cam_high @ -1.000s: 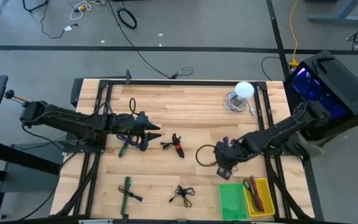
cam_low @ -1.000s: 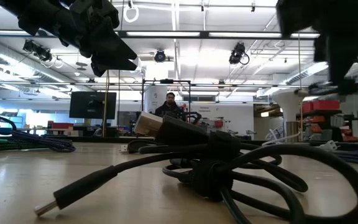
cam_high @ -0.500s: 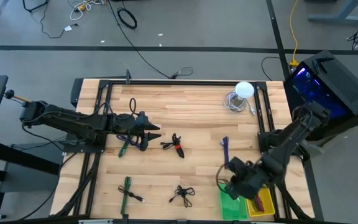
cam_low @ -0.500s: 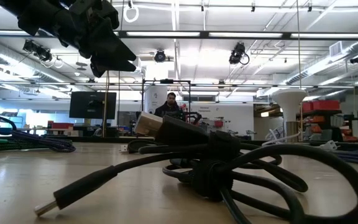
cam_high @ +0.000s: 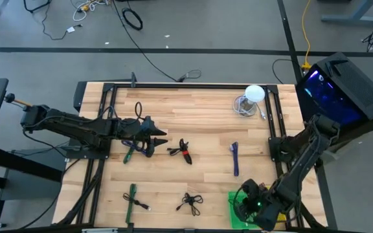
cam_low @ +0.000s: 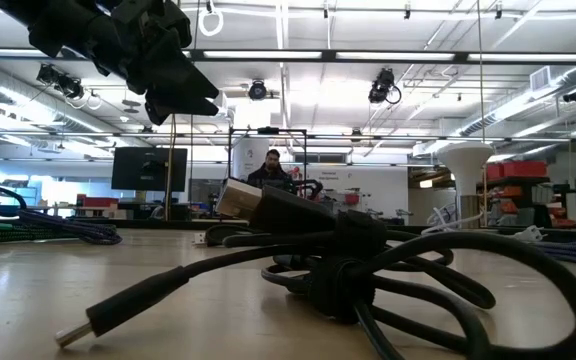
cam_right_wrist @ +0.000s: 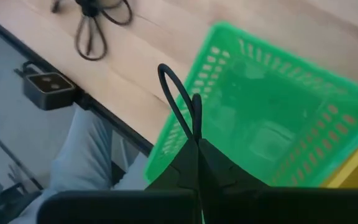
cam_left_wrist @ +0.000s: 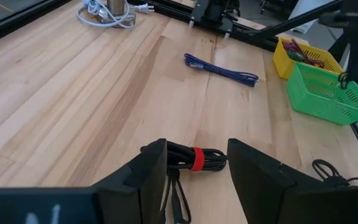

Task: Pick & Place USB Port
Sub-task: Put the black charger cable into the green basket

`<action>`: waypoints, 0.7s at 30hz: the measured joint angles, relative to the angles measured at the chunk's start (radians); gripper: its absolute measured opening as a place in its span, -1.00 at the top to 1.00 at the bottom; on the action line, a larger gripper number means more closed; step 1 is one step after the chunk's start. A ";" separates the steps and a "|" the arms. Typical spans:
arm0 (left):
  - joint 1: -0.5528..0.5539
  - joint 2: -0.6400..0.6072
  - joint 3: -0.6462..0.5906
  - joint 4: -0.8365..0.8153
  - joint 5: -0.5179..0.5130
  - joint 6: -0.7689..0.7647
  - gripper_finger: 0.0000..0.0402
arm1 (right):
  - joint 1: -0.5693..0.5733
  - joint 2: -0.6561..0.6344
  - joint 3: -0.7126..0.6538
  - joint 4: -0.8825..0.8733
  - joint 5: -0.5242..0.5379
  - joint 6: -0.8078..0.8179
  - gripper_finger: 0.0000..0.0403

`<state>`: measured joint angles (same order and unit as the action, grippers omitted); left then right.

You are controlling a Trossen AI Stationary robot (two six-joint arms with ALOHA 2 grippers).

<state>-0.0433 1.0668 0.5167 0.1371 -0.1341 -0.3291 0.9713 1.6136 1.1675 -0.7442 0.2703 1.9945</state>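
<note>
My right gripper (cam_high: 250, 206) (cam_right_wrist: 197, 144) is at the table's near right corner, over the green basket (cam_high: 237, 213) (cam_right_wrist: 272, 118), shut on a black cable (cam_right_wrist: 178, 99). My left gripper (cam_high: 160, 134) (cam_left_wrist: 197, 147) waits open left of the table's middle. Its fingers stand above a black cable bundle with a red tie (cam_high: 184, 152) (cam_left_wrist: 194, 158) and do not touch it. That bundle lies flat on the table. In the low view only the left gripper (cam_low: 168, 80) shows, at the upper left. My right gripper pinches the black cable between its two shut fingers. A narrow loop of the cable (cam_right_wrist: 174, 93) sticks out past the fingertips over the green basket's rim. The rest of the cable is hidden behind the fingers.
A blue cable (cam_high: 236, 158) (cam_left_wrist: 222, 67) lies right of centre. A green cable (cam_high: 132, 197) and a black cable (cam_high: 190, 202) (cam_right_wrist: 98, 18) lie near the near edge. A yellow bin (cam_high: 274, 207) stands beside the green basket, and a white lamp (cam_high: 252, 96) at the far right. A person's leg (cam_right_wrist: 86, 155) shows beyond the near edge.
My right gripper has carried the black cable from the middle right of the table toward the near edge, lifting it clear of the wood, and now stands over the green basket. The blue cable that the arm hid now shows.
</note>
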 joint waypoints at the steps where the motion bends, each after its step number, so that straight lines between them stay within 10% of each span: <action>1: 0.000 0.000 0.000 0.000 0.000 0.000 0.12 | 0.008 0.009 0.000 0.002 -0.001 0.021 1.00; 21: 0.000 0.000 0.000 0.000 0.000 0.000 0.12 | 0.047 0.028 -0.001 0.007 0.021 0.005 0.85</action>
<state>-0.0434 1.0668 0.5167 0.1369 -0.1341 -0.3294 1.0183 1.6413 1.1664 -0.7373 0.2916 1.9999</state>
